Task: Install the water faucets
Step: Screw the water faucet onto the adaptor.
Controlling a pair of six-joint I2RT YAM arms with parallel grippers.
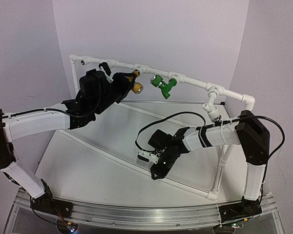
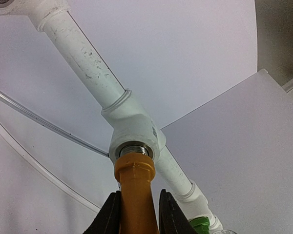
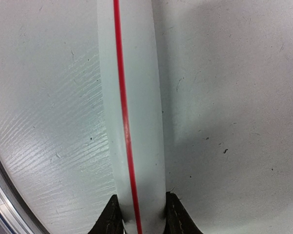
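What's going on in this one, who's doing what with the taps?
The left gripper is shut on the yellow-orange faucet, whose threaded end sits at the socket of a tee fitting on the white pipe frame, some thread showing. The green faucet is already mounted at the next fitting. The right gripper is clamped on a red-striped pipe down by the table, probably steadying the frame.

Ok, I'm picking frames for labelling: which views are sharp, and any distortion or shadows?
Top external: soft, the bottom rail bowed by the lens. Left wrist: crisp on the yellow faucet and the pipe fitting. Right wrist: the red-striped pipe is sharp and throws a soft shadow to its right.
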